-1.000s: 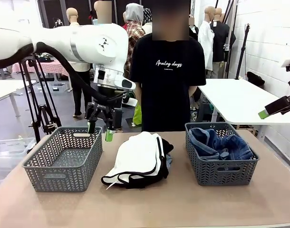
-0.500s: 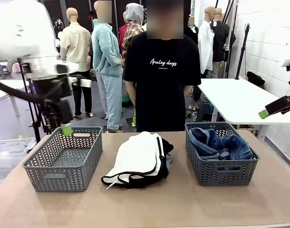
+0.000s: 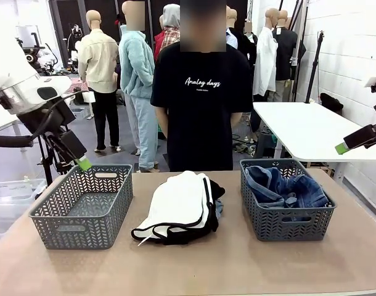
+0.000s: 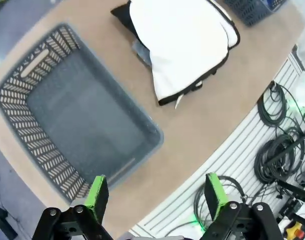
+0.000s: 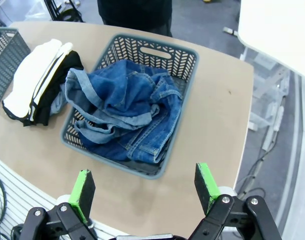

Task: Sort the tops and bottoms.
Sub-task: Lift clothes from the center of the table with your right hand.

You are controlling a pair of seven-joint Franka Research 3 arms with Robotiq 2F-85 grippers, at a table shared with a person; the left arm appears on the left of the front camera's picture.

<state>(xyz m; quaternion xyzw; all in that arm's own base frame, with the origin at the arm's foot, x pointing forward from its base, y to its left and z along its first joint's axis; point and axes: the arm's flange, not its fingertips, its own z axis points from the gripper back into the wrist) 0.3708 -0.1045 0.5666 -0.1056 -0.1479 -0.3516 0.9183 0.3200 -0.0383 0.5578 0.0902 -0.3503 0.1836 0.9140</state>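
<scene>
Two grey lattice baskets stand on the counter (image 3: 237, 265), one towards each end. A single heap of clothes lies between them and touches neither. The left basket (image 3: 83, 222) shows its bare grey floor. The right basket (image 3: 286, 225) holds the crumpled blue denim (image 5: 127, 115), the bottoms, which rises just above the rim. The folds do not show whether this is one garment or two. The central heap counts at least three pieces. The white top (image 3: 179, 203), with black trim, lies uppermost. The black top (image 3: 216, 188) lies beneath it and shows at the far right edge. A small corner of pale denim (image 3: 219, 208) peeps out under the right side, the rest of it hidden. There are two grippers. The left gripper (image 4: 156, 195) hangs in the air near the far left corner of the left basket. Its fingers (image 4: 97, 192) are spread wide apart with nothing between them, and its wrist view looks down on that basket and the heap. The right gripper (image 5: 145, 186) is raised off to the right of the counter and is partly cut off by the frame edge in the front view. Its fingers (image 5: 205, 181) are likewise wide apart with nothing between them, and its wrist view looks down on the right basket. One person (image 3: 200, 111) in a black printed T-shirt stands at the far side of the counter.
</scene>
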